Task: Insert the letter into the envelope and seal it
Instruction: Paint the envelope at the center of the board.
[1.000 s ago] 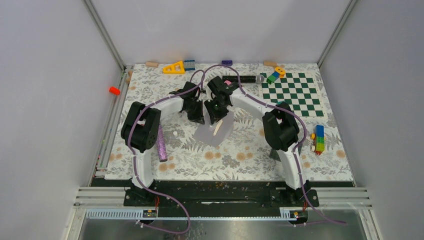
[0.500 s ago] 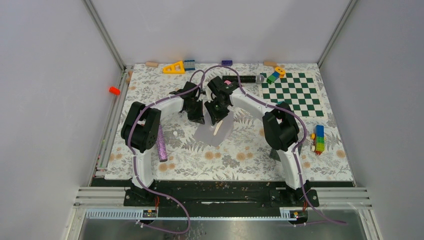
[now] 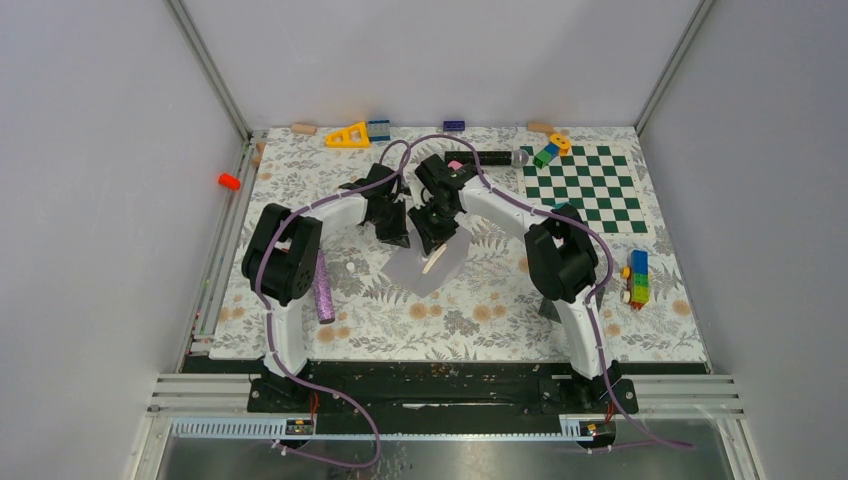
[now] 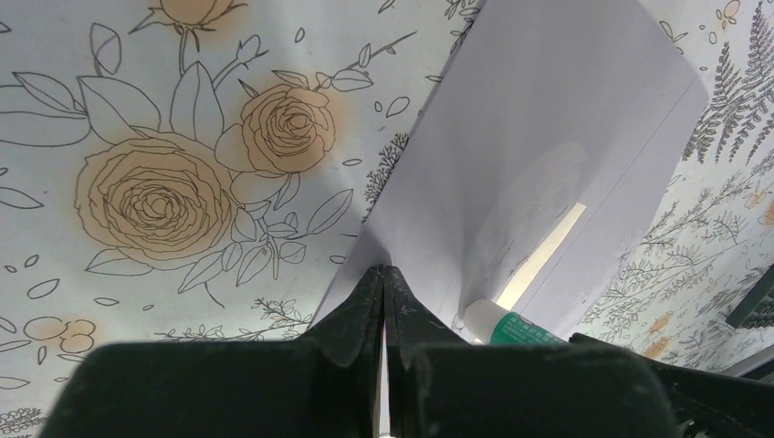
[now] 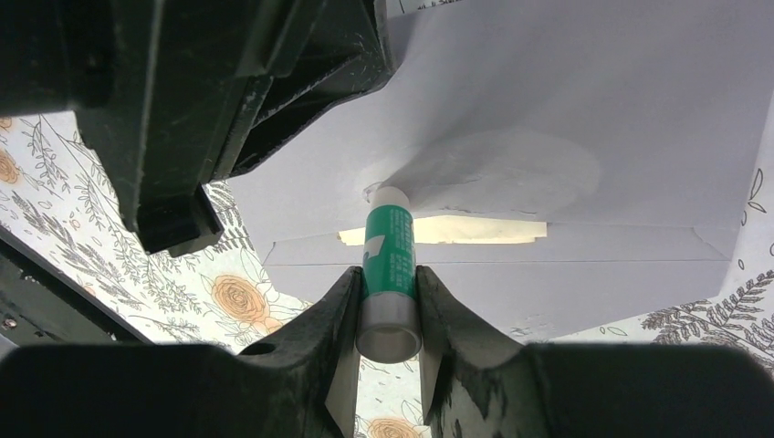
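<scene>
Grey envelope [image 5: 566,91] pinched by the left fingers [image 4: 347,319]; right fingers [image 5: 333,338] grip a green glue stick [image 5: 391,265] touching its flap, tan letter [image 5: 456,230] inside.

Smooth, matt light-grey paper forms the envelope [image 5: 584,100], softly creased around a faint round patch. The strip of the letter [image 5: 475,230] showing at its opening is cream paper, equally dull. The glue stick [image 5: 390,274] is glossy green-and-white plastic with a pale, satin-looking end. The left gripper [image 4: 383,278] and the right gripper [image 5: 388,287] are both matt black plastic, faintly grained. The table cover [image 4: 137,91] is a flat printed floral sheet without sheen, a purple cylinder [image 3: 324,287] glitters, and the front rails [image 3: 690,395] are bare silvery metal.
</scene>
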{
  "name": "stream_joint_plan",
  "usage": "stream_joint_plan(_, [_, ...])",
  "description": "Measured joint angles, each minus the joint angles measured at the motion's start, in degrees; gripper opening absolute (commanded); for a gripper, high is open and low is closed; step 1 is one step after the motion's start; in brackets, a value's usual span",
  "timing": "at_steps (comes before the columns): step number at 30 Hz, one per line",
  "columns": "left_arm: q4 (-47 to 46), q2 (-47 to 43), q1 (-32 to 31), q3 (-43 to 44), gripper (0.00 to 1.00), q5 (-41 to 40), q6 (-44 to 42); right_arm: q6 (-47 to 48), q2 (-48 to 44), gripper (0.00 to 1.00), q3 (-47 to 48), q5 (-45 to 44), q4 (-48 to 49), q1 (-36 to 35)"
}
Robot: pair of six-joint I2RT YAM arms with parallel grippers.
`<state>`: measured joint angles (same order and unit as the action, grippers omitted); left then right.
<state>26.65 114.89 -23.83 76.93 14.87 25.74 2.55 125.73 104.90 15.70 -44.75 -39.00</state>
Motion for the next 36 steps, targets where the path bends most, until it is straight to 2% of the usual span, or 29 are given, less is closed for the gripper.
stream_joint_plan(5, [-0.24, -0.09, 0.00, -0.17, 0.00, 0.00, 0.11, 0.20, 0.00, 0.00, -0.02, 0.22, 0.07, 0.00])
stream_joint_plan(12, [-1.20, -0.09, 0.00, -0.31, 0.00, -0.13, 0.11, -3.96, -0.61, 0.00, -0.74, 7.56, 1.64, 0.24])
stream_joint_plan(19, [-1.36, -0.15, 0.00, -0.44, 0.00, -0.11, 0.15, -5.07, -0.76, 0.00, -2.10, 10.03, 3.54, 0.24])
stream_joint_plan(36, [-1.38, -0.15, 0.00, -0.46, 0.00, -0.09, 0.15, -4.20, -0.76, 0.00, -3.56, 5.73, 4.48, -0.61])
